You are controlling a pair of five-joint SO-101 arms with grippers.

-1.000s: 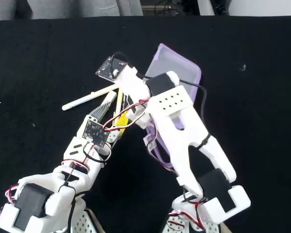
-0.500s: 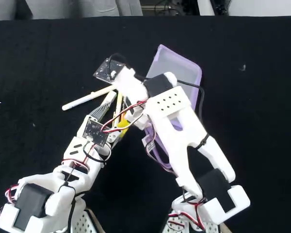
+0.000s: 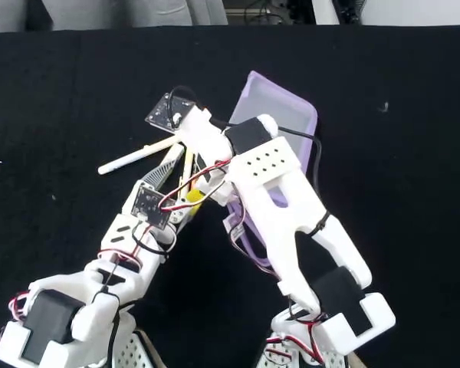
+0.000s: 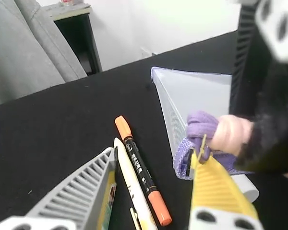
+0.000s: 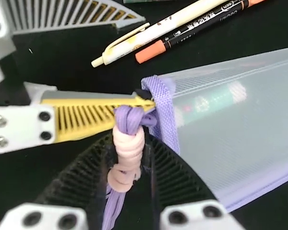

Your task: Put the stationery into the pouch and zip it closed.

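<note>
High view: the purple pouch (image 3: 287, 107) lies on the black worktop (image 3: 399, 192) at upper centre of the frame, both arms bent over its left edge. Left wrist view: the left gripper (image 4: 156, 148) holds its fingers apart, with an orange marker (image 4: 139, 167) and a cream pen (image 4: 129, 187) between them. Right wrist view: the right gripper (image 5: 129, 148) has its fingers clamped on the pouch's zip cord (image 5: 129, 120)

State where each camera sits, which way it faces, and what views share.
High view: fixed above the table, looking down on both arms and the pouch.
Left wrist view: on the left arm, facing the pouch past the open left claw.
Right wrist view: on the right arm, facing the right claw shut on the zipper cord.
Shared by wrist views: the orange marker.
</note>
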